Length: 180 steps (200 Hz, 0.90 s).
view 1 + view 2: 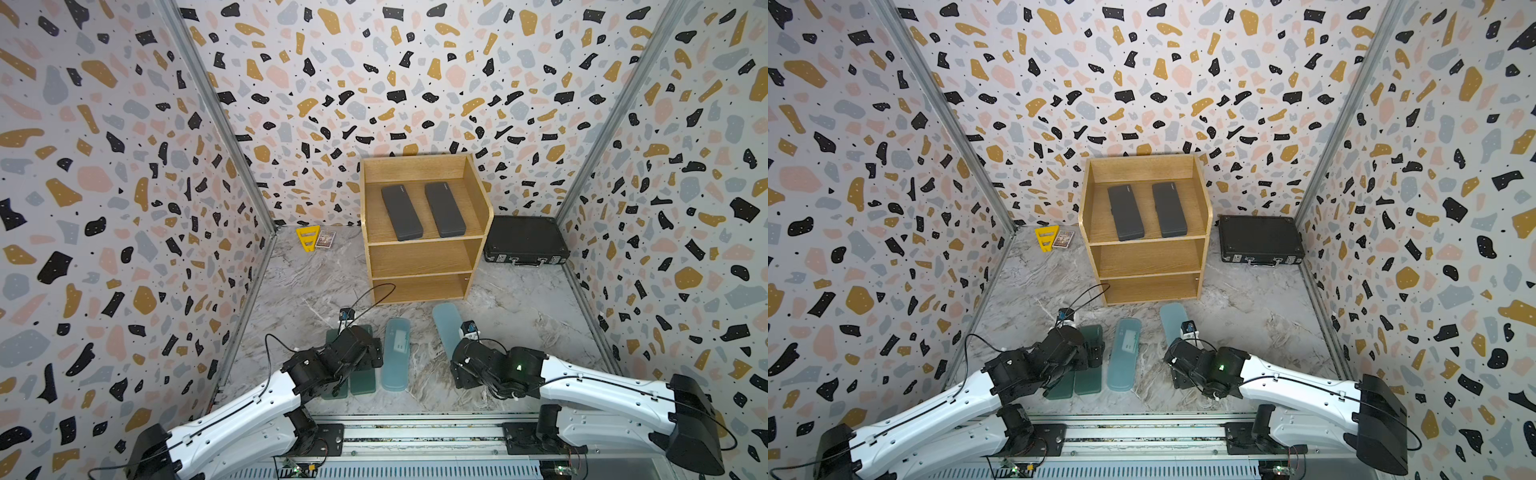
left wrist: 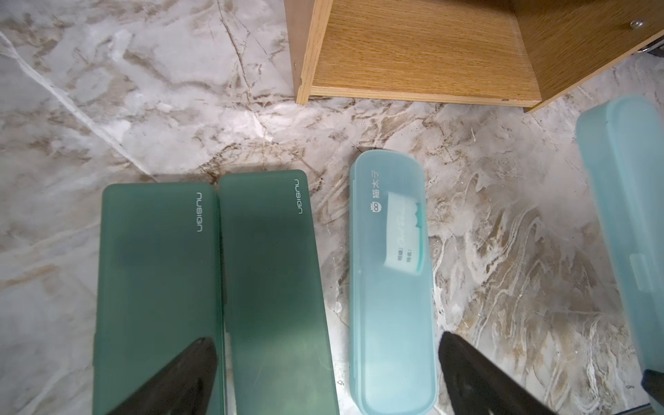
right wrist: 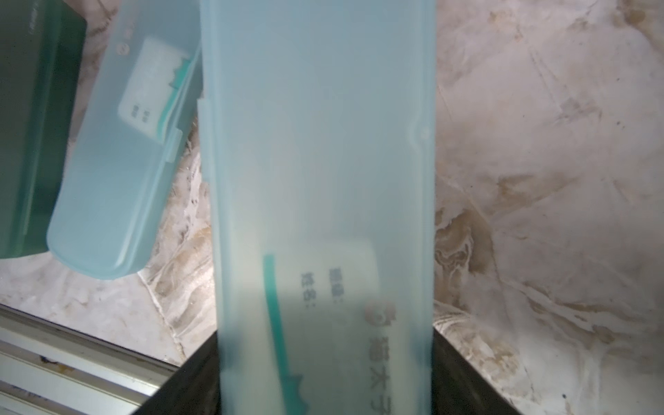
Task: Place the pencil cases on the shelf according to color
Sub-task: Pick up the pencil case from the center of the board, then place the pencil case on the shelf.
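Nearest, at 7 o'clock on the marble-patterned tabletop (image 1: 519, 324), the left gripper (image 2: 325, 337) hangs released, jaws spread wide and grasping nothing. It is above the left green pencil case (image 2: 158, 287) and the right green pencil case (image 2: 273, 280), dark twins lying flat with their long sides touching. Just beside them at 6 o'clock, apart from the green ones, lies a translucent light blue pencil case (image 1: 395, 353), label up. At 5 o'clock the right gripper (image 3: 325, 330) is clenched across the width of the second light blue pencil case (image 1: 446, 326), a finger against each long edge. The free end of this case points toward 12 o'clock, near the foot of the wooden three-tier shelf (image 1: 419, 259). Farther, at 12 o'clock, the shelf carries two dark grey pencil cases (image 1: 402, 212) on its top tier, side by side and apart. Farthest, a black briefcase (image 1: 525, 239) sits at 1 o'clock just beside the shelf. At 11 o'clock a yellow triangular stencil (image 1: 307, 237) lies just beside a small card box (image 1: 325, 239).
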Available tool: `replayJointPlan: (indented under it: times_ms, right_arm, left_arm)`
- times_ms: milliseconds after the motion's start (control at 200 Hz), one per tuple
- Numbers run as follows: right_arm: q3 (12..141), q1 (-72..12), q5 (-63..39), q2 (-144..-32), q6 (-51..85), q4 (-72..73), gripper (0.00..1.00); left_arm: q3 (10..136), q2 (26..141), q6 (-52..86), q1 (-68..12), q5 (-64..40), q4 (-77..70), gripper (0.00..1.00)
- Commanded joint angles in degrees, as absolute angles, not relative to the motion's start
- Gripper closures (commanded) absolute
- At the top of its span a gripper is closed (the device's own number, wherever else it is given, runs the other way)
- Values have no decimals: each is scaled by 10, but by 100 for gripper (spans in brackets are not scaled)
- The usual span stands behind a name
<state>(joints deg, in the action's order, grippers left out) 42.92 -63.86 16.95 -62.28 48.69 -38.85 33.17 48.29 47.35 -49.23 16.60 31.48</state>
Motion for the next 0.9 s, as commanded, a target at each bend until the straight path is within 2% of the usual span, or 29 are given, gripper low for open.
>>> replayJointPlan:
  times_ms: [0, 345, 896]
  right_arm:
    - [474, -624, 176, -621, 453, -403, 63]
    - [576, -542, 152, -653, 377, -436, 63]
    - [754, -429, 120, -812, 287, -428, 63]
  left_arm:
    - [324, 482, 475, -490, 159, 294, 0]
    - [318, 469, 475, -490, 160, 293, 0]
    - [330, 491, 468, -490, 144, 259, 0]
